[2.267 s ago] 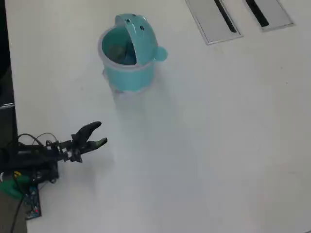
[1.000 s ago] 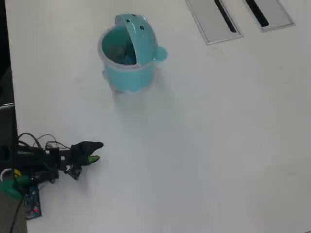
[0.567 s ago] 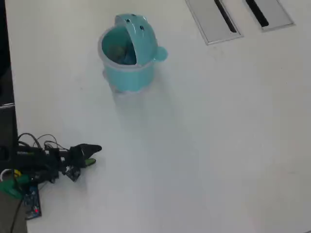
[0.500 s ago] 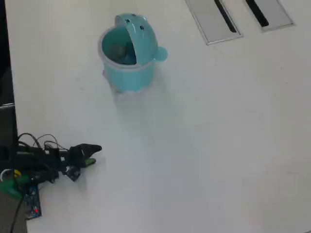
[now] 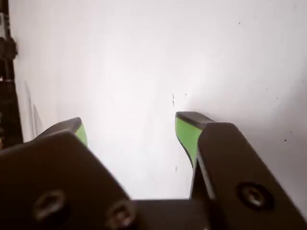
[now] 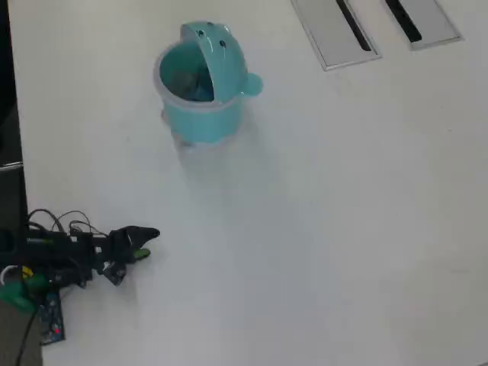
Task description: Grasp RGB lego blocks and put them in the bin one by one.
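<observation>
The light teal round bin [image 6: 200, 114] stands at the top middle of the overhead view. Its domed lid with small dots is flipped up and a knob sticks out on its right side. Its inside is dark, and I cannot tell what lies in it. No red, blue or yellow-green block shows on the table in either view. My gripper [image 6: 145, 245] is at the lower left of the overhead view, far from the bin. In the wrist view my gripper [image 5: 129, 127] is open, with green pads on the fingers [image 5: 186, 134], and only bare white table shows between them.
The white table [image 6: 320, 229] fills both views. Two grey slotted plates [image 6: 335, 30] lie at the top right of the overhead view. The arm's base and cables [image 6: 46, 263] sit at the left edge, beside a dark strip [image 5: 9, 96].
</observation>
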